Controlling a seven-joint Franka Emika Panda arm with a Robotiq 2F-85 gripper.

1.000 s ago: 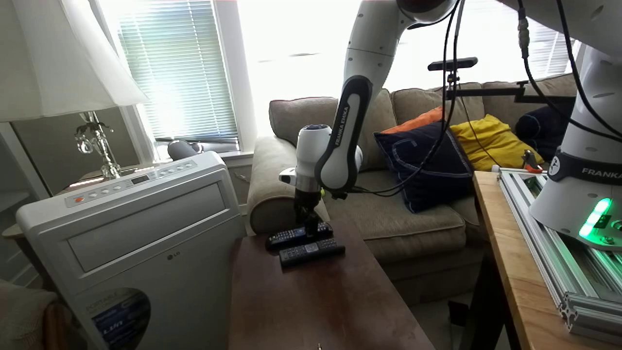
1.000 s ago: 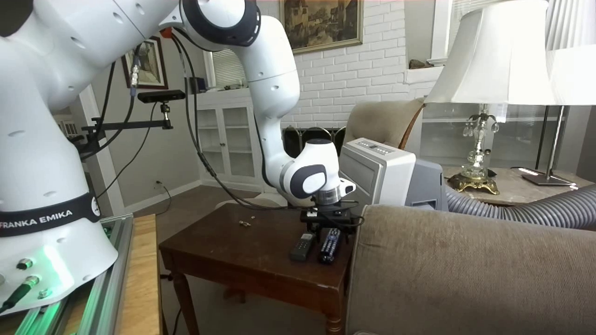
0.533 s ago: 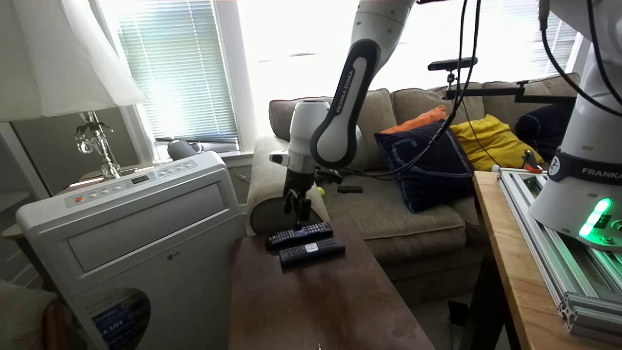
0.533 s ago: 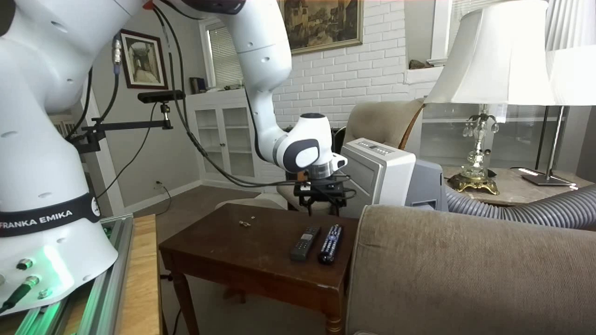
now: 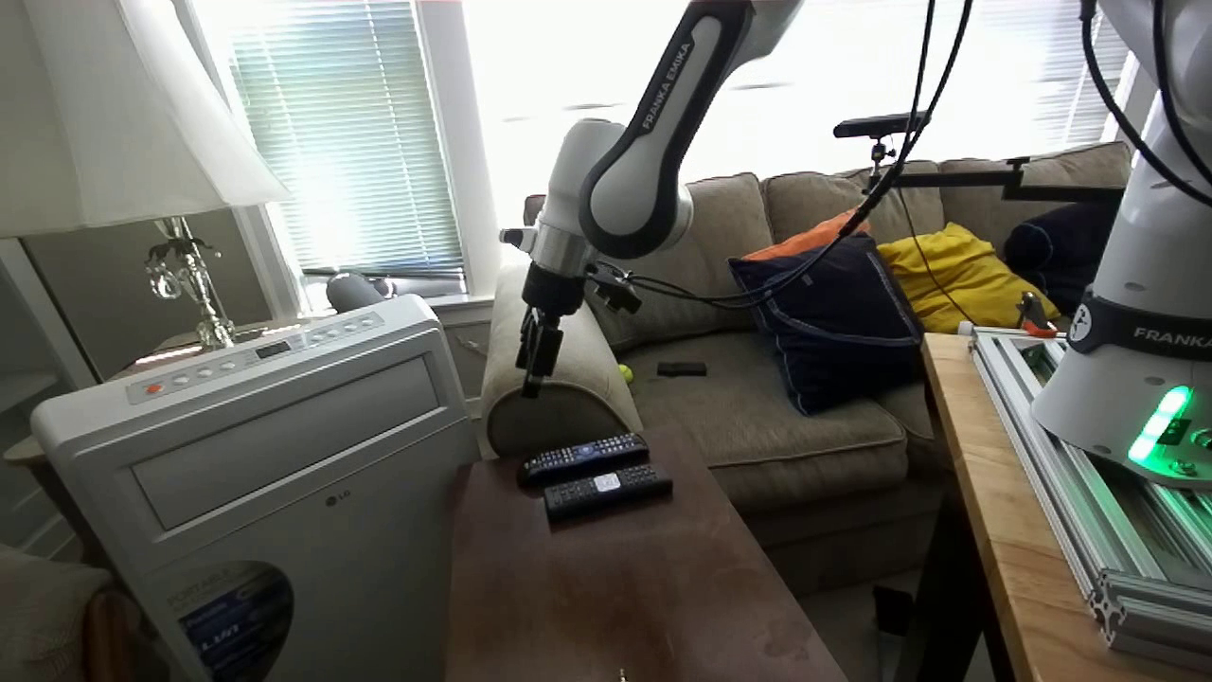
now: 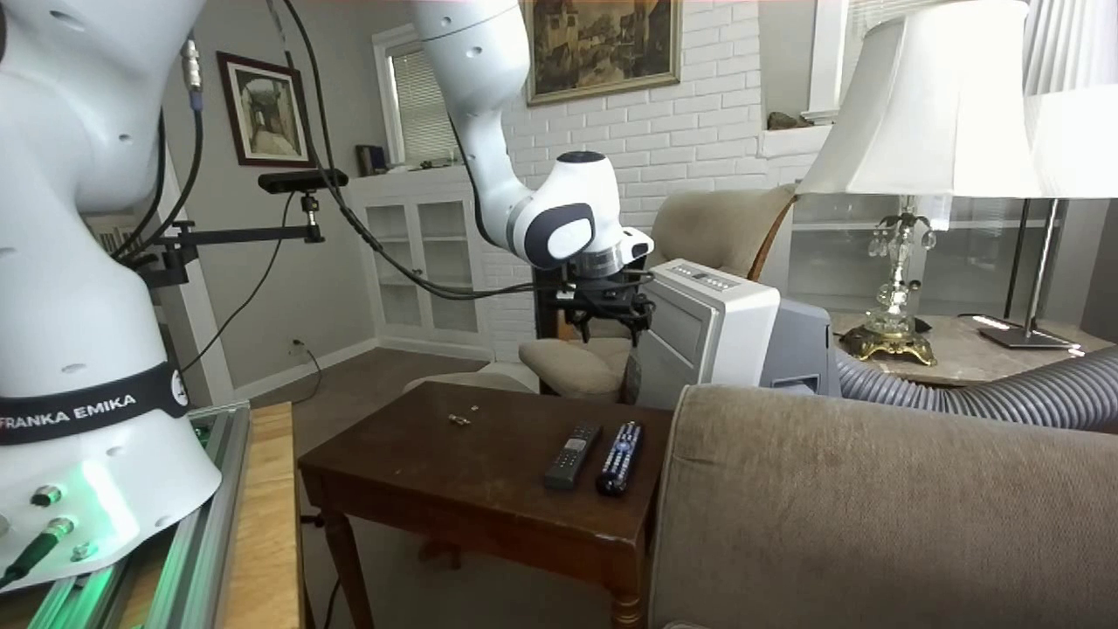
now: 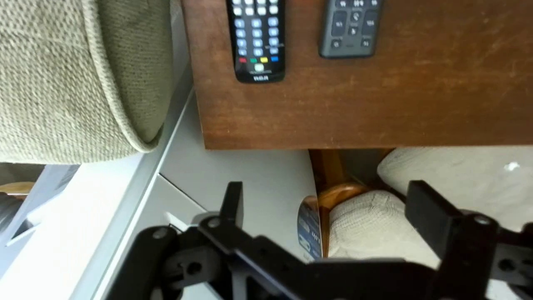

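Lifted the black two-fingered tool (image 7: 327, 206) since the earlier frame, from down at the glossy black RCA remote with pale buttons (image 7: 257, 41), beside the dark grey rectangular plastic remote (image 7: 350, 27), to well above both. Swung it toward the boxy white plastic LG air conditioner (image 5: 284, 483), too. Spread its fingers (image 7: 232, 204) wide, gripping nothing and touching neither remote. Left both remotes in the same spots, lying flat side by side with a gap between, on the dark reddish-brown wooden desk (image 6: 489, 454), close to the end by the rolled-arm beige fabric sofa (image 5: 720, 412). Can see tiny metallic pieces (image 6: 458, 420) on the desk as well, too small to name. Can make out on the sofa, in an exterior view, a square navy cushion (image 5: 833, 322), a yellow cushion (image 5: 956, 275), an orange cushion (image 5: 814, 235) and a yellow-green ball (image 5: 626, 373).
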